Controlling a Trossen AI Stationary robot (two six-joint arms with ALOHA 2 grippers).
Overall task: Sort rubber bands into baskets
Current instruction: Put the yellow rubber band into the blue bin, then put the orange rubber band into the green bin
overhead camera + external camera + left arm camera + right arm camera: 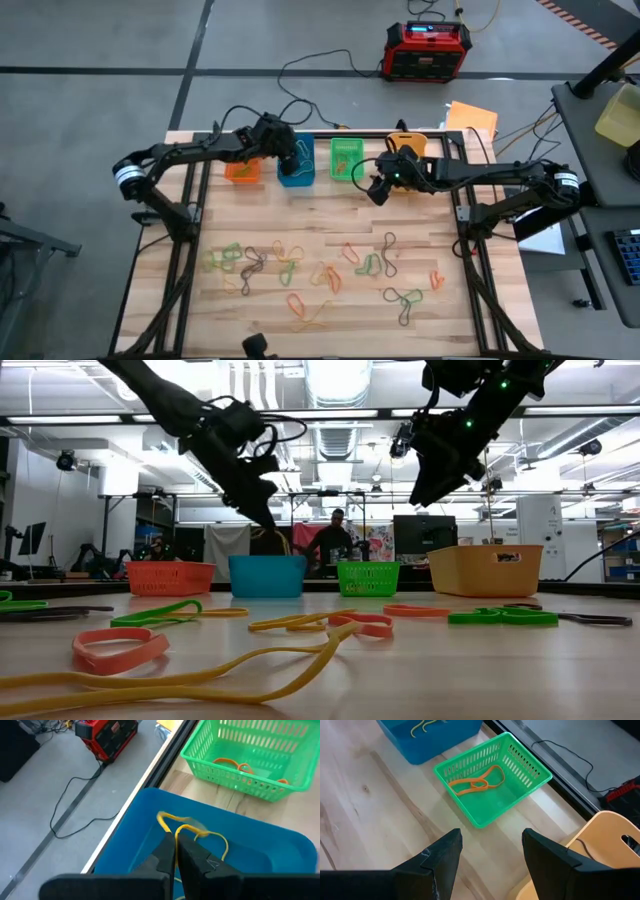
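Note:
Four baskets stand in a row at the table's far edge: orange (242, 170), blue (296, 177), green (348, 158) and yellow-orange (410, 143). My left gripper (175, 836) is shut on a yellow rubber band (200, 832) over the blue basket (240, 840). My right gripper (492, 847) hovers open just near of the green basket (520, 765), which holds an orange band (475, 782). Many loose rubber bands (300, 270) in green, orange, yellow and black lie on the table's near half. My left gripper pinches the yellow rubber band (176, 829) between its two shut fingers. The fingers slant down toward the blue basket from its near-left side. The band's loops stick out past the fingertips, slack, above the basket's inside.
A red-and-black box (427, 50) with black cables sits on the floor beyond the table. An orange sheet (470, 115) lies by the far right corner. A person (335, 540) stands in the room behind. Bare wood lies between the baskets and the loose bands.

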